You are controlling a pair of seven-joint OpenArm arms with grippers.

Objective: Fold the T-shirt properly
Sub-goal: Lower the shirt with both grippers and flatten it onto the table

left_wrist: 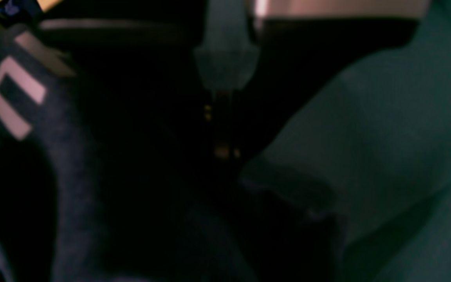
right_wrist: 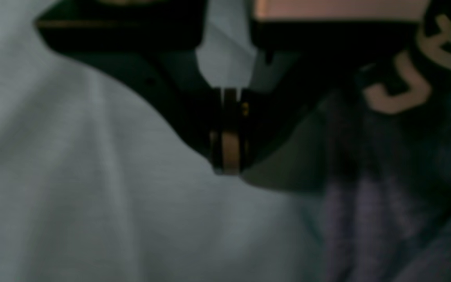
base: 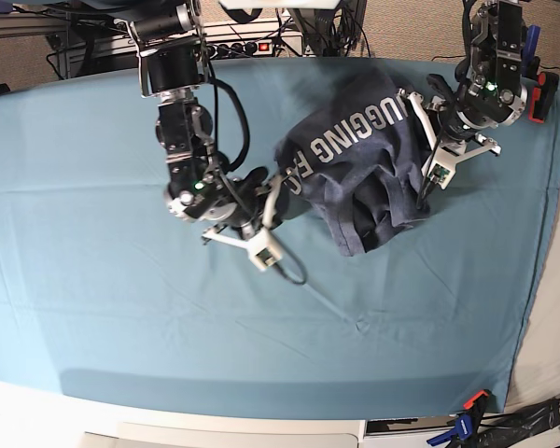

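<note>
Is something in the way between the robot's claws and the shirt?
No, nothing is. Both grippers, the left gripper and the right gripper, are shut right at the edges of the crumpled T-shirt, which lies on the teal cloth.

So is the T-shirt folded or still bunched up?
Bunched up: the T-shirt sits in a crumpled heap between both arms, lettering creased, with no flat folded edges.
</note>
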